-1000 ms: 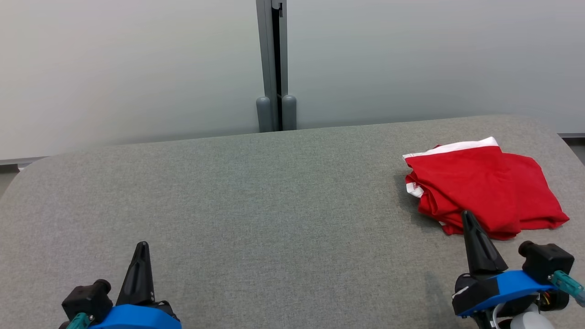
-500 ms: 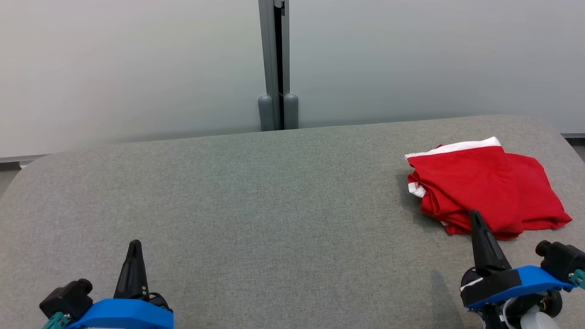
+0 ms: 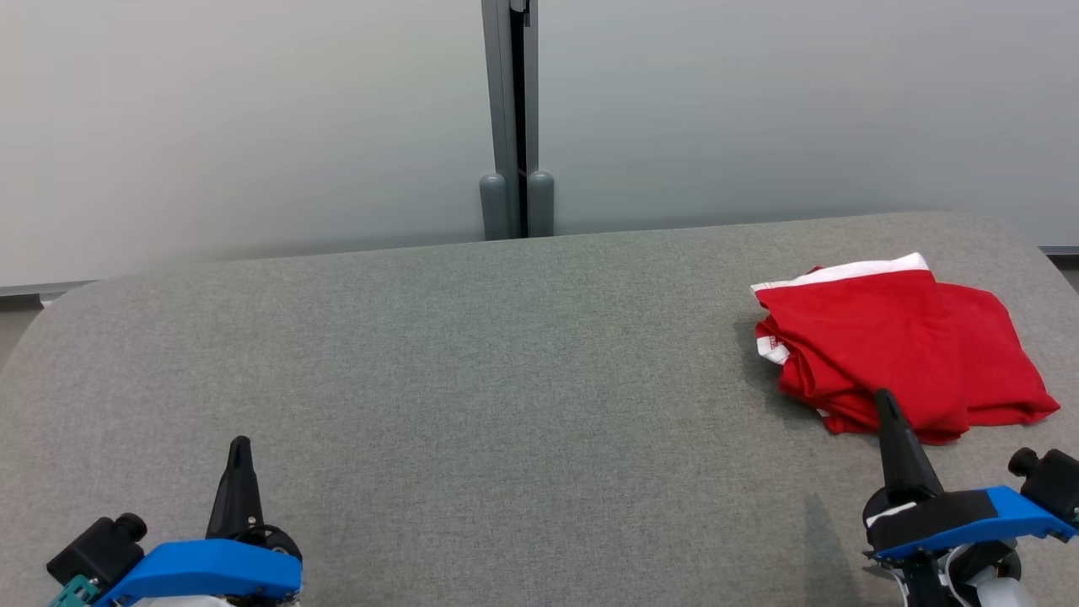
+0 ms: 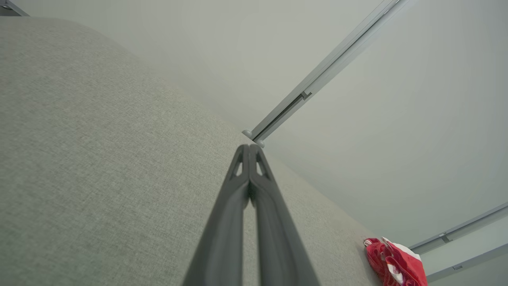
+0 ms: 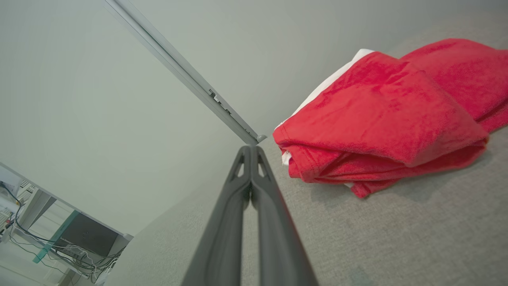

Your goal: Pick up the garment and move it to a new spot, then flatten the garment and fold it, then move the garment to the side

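2 pale grey wall panels [image 3: 253, 126] stand behind the work surface, joined by a darker grey upright post [image 3: 515, 118] that ends in 2 rounded caps [image 3: 493, 206] just at the far edge. In front of them lies a broad table [image 3: 506, 379] covered in grey woven fabric, with rounded far corners.

The red garment [image 3: 893, 346] rests on the table's far right part, folded into a loose, layered bundle with a white band along its far edge. A small white patch at its left edge may be a label, but it is too small to read. In the right wrist view the garment [image 5: 381, 115] shows several stacked folds, lying flat on the cloth.

The right gripper [image 3: 883, 396] sits at the lower right, its 2 dark fingers pressed together with nothing between them. Its tip overlaps the garment's near edge in the head view, while its own wrist view shows it beside the bundle and apart from it. The left gripper [image 3: 240, 443] is at the lower left, well apart from the garment, fingers likewise pressed together and empty, above bare table.
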Available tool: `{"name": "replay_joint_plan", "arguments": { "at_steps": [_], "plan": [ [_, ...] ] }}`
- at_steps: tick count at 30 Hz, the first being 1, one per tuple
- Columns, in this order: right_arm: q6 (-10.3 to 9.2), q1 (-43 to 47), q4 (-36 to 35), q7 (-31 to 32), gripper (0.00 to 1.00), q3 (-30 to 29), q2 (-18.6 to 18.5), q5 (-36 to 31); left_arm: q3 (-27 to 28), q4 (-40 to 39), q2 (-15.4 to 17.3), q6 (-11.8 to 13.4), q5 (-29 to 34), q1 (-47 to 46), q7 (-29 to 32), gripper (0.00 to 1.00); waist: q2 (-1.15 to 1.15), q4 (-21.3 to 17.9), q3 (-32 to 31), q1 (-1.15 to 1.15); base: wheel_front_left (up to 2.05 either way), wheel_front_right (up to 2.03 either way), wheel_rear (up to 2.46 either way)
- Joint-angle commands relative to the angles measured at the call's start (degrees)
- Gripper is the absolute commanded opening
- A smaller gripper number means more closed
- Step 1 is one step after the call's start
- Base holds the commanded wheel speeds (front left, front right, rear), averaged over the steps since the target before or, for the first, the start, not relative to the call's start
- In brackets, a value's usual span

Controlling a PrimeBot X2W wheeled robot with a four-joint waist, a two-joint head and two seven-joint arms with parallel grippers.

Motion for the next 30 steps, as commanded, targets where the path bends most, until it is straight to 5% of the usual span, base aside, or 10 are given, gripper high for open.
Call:
{"name": "replay_joint_plan", "arguments": {
  "at_steps": [1, 30],
  "plan": [
    [0.01, -0.3, -1.1, 0.5, 0.0, -0.4, 0.0, 1.8, 0.4, -1.0, 0.2, -0.2, -1.6, -1.8, 0.4, 0.0, 0.0, 0.0, 0.0, 0.0, 0.0, 0.0, 0.0],
    [0.02, 0.2, -2.0, 5.7, 0.0, -2.7, 1.1, 20.4, 2.0, -1.8, -0.3, -0.4, -20.8, -3.1, 5.5, 0.0, 0.0, 0.7, 0.4, 0.0, 0.0, 0.0, 0.0]
  ]
}}
